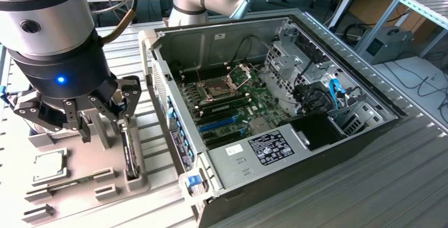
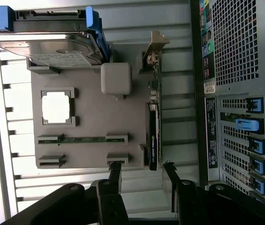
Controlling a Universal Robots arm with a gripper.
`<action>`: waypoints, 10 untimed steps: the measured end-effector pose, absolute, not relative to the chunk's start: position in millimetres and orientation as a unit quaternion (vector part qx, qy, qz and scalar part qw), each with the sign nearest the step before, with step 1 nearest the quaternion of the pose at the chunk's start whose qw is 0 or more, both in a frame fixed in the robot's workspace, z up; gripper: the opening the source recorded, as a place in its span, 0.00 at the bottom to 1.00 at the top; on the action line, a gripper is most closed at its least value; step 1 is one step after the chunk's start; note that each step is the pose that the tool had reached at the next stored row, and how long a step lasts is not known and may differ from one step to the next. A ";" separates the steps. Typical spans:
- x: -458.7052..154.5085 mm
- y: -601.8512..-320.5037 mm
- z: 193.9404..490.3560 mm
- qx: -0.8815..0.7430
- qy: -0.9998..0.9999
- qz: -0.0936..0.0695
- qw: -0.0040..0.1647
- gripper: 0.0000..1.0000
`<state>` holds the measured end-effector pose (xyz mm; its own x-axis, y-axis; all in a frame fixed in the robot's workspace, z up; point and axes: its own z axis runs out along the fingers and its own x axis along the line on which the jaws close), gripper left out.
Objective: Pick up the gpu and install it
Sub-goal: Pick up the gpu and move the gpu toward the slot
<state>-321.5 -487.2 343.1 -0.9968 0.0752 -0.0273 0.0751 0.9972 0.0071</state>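
I have hand [image 1: 98, 117] spread wide, empty, above gray holder [image 2: 87, 122] on desk [image 1: 392, 186]. gpu [image 2: 153, 136] stands on edge in holder slot, so top edge is free for pinching. Open PC case [image 1: 280, 107] sits just beside it; card not yet installed.

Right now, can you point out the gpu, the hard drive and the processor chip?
gpu [image 2: 153, 126]: wrist view, on its black edge.
hard drive [image 2: 48, 47]: wrist view, on its silver top.
processor chip [image 2: 56, 107]: wrist view, on its bright square face.
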 end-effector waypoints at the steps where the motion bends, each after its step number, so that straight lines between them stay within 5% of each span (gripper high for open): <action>1: -321.4 -487.3 342.7 0.038 0.999 0.003 0.014 0.48; 10: -321.2 -487.2 339.3 0.038 0.999 0.001 0.014 0.48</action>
